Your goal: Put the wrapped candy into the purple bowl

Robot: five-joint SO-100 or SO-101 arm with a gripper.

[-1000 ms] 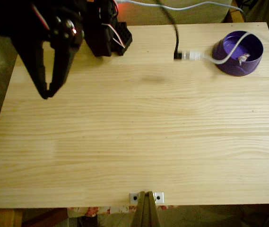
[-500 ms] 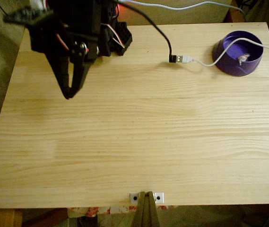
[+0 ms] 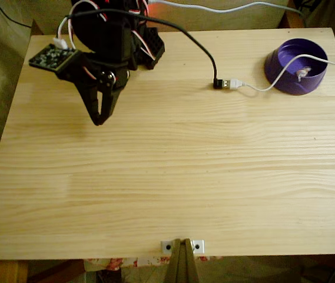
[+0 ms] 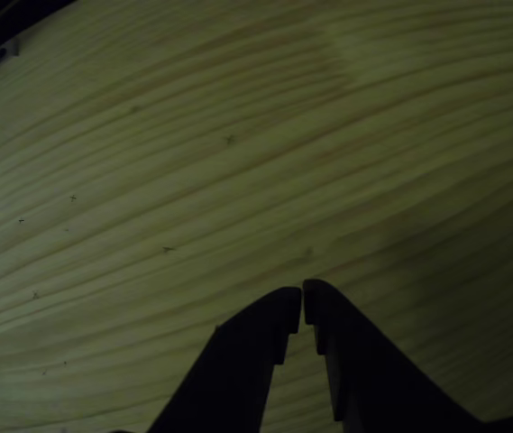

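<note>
Pointing down over the wooden table (image 3: 167,177), my gripper (image 3: 99,121) hung with its jaws together, holding nothing. At the far right corner in the fixed view, the wrapped candy (image 3: 302,73) lay inside the purple bowl (image 3: 285,73), so I judged the job done.

Pale matt wooden table (image 3: 173,177), glossy plastic purple bowl (image 3: 282,79)

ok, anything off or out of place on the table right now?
One thing: a white cable is draped across the rim of the purple bowl, its USB plug lying on the table beside it. The wrapped candy sits inside the bowl. The gripper is shut and holds nothing.
</note>
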